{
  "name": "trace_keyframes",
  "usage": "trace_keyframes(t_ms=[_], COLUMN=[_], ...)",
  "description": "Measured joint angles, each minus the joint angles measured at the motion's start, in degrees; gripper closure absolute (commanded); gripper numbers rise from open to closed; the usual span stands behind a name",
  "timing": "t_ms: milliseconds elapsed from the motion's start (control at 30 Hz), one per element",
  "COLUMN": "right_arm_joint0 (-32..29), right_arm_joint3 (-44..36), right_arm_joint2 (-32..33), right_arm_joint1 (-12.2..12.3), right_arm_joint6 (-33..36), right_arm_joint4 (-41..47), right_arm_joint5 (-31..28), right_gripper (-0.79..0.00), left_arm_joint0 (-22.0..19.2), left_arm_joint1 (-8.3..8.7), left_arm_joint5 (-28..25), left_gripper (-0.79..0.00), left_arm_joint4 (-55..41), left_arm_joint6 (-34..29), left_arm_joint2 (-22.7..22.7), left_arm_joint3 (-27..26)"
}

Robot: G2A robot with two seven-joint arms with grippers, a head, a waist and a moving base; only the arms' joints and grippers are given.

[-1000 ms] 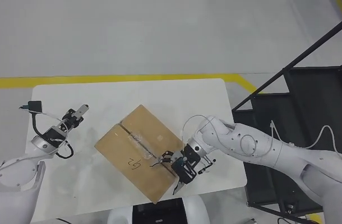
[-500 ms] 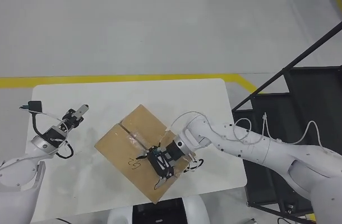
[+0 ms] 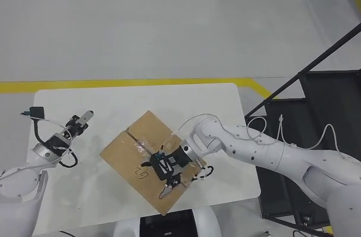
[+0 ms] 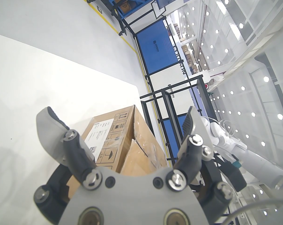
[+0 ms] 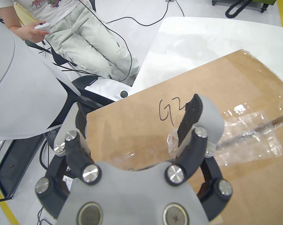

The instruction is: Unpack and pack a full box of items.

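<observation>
Your right tool point(image 5: 137, 113) hangs released over the closed cardboard box point(image 3: 142, 148) in the middle of the tabletop point(image 3: 186, 101), straddling the near flap edge and the clear tape point(image 5: 247, 127) on the seam. Catch the tape end, which looks crumpled loose though glare makes that uncertain, and peel along the seam. Over the last second this tool slid inward from the box's near corner, while the left tool point(image 3: 83, 120), also released, stayed by the tabletop's left side.

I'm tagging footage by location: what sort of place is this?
Probably a warehouse or factory-floor test station: a yellow floor line, blue racks stacked with cartons, and a taped cardboard box on a white table.
</observation>
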Motion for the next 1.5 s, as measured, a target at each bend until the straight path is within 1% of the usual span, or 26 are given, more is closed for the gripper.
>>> trace_keyframes(t_ms=[1200,1233,1433,1467,1500], right_arm_joint0=[0.0,0.0,0.0,0.0,0.0], right_arm_joint3=[0.0,0.0,0.0,0.0,0.0], right_arm_joint2=[0.0,0.0,0.0,0.0,0.0], right_arm_joint1=[0.0,0.0,0.0,0.0,0.0], right_arm_joint6=[0.0,0.0,0.0,0.0,0.0], right_arm_joint4=[0.0,0.0,0.0,0.0,0.0], right_arm_joint5=[0.0,0.0,0.0,0.0,0.0], right_gripper=[-0.785,0.0,0.0,-0.246,-0.73], left_arm_joint0=[0.0,0.0,0.0,0.0,0.0], left_arm_joint1=[0.0,0.0,0.0,0.0,0.0], left_arm_joint5=[0.0,0.0,0.0,0.0,0.0], left_gripper=[-0.785,-0.785,-0.785,-0.785,-0.785], left_arm_joint4=[0.0,0.0,0.0,0.0,0.0], left_arm_joint6=[0.0,0.0,0.0,0.0,0.0], left_arm_joint2=[0.0,0.0,0.0,0.0,0.0], left_arm_joint3=[0.0,0.0,0.0,0.0,0.0])
